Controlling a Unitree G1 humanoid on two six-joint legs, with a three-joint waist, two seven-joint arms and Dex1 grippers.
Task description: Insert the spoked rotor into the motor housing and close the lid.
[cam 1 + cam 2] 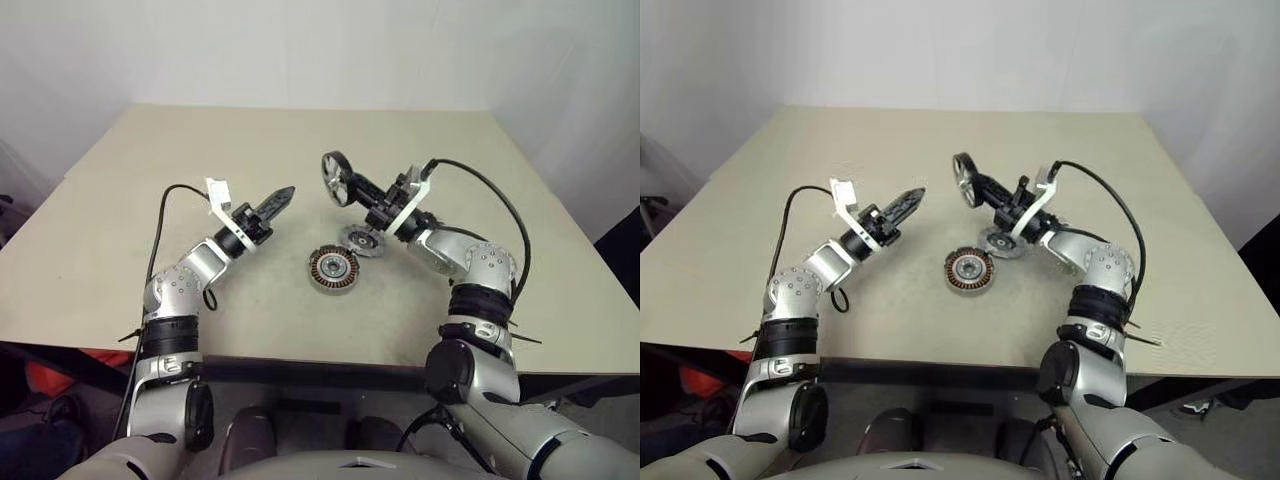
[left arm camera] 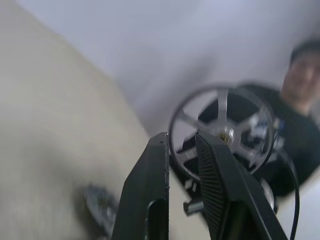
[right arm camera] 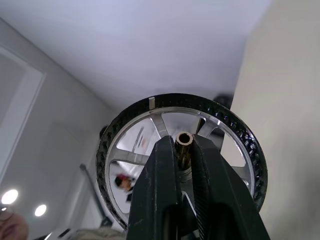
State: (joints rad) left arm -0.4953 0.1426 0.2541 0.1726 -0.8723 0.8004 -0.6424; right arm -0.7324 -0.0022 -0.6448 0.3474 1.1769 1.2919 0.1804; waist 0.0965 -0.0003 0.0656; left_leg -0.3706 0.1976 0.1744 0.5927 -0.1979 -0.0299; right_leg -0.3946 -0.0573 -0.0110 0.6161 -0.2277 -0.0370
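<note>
Three motor parts concern us, and one is in the air: the spoked rotor (image 1: 337, 178) stands on edge above the counter (image 1: 120, 210), gripped by our right pincer (image 3: 184, 150), whose jaws are clenched on the small brass-coloured hub shaft at its centre. We judge the rotor stiff and fairly heavy for its size, since it looks like metal throughout; the thin, smooth shaft is a slippery place to hold, so the disc could swing or slide. Its thick black rim would give a surer hold, though the hub grip leaves the rim free for seating. It shows a dotted black rim, silver spokes with open gaps between, and a pale hub.

Our left pincer (image 1: 280, 199) hangs near the rotor, pointing toward it, jaws nearly together and grasping nothing.

On the counter below lies the motor housing (image 1: 333, 269), a dark ring of copper-coloured windings around a silver centre; those windings look delicate, so we would avoid scraping them. Just beside it, under our right wrist, lies the lid (image 1: 360, 240), a flat grey ribbed disc.
</note>
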